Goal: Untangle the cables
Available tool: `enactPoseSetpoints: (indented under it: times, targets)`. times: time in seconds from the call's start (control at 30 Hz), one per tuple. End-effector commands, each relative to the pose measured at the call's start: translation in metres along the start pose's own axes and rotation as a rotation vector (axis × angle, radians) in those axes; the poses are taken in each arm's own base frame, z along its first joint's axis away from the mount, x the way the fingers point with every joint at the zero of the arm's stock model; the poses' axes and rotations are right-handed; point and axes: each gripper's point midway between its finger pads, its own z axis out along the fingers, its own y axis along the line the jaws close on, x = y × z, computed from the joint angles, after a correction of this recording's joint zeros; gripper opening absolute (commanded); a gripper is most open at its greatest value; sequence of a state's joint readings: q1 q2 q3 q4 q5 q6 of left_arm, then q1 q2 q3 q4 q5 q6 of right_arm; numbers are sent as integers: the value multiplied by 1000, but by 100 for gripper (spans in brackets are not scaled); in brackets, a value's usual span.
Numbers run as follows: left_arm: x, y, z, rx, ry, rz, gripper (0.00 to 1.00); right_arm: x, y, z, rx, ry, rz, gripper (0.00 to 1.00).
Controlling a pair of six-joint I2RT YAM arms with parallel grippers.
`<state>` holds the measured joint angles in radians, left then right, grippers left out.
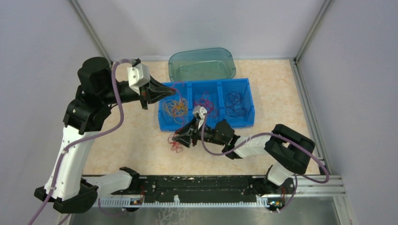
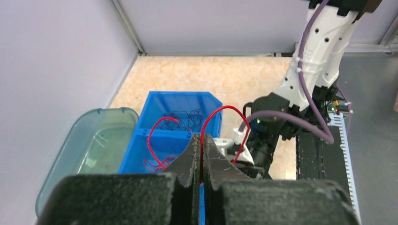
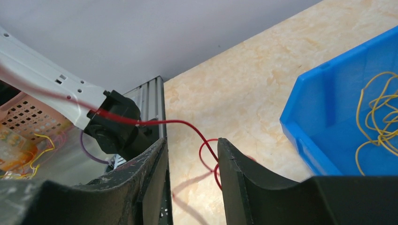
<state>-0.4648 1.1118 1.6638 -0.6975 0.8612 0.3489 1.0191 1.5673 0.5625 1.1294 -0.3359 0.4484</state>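
Beige marbled table [image 1: 126, 140], blue three-part bin [image 1: 165, 125], teal tub [image 1: 206, 70] behind it, red cables [image 1: 176, 145] in front

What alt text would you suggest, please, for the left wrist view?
The left gripper, shut, pinches a red cable that arcs up above it. Behind lie a blue bin holding more red cables and dark cables, a teal tub on the left, and the right arm on the right.
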Motion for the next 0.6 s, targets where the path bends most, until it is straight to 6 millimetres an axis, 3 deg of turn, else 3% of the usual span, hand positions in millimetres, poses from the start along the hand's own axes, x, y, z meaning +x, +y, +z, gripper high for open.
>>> enactPoseSetpoints:
  times: [0.0,0.1,0.47,0.5,0.57]
  targets:
    - [-46,-6,-6,18,-109,33,0,-8,8,5,-30,-64,-25,41]
    - [-67,-5,-10,6,-154,74,0,-2,5,5,-20,-56,-17,34]
    - [-138,7,-30,-105,-311,243,0,21,3,-3,0,-19,12,33]
    - [-146,11,-33,-137,-330,270,0,36,-3,-3,13,13,23,33]
    - [-166,21,-42,-216,-379,332,0,42,-4,-5,22,26,28,34]
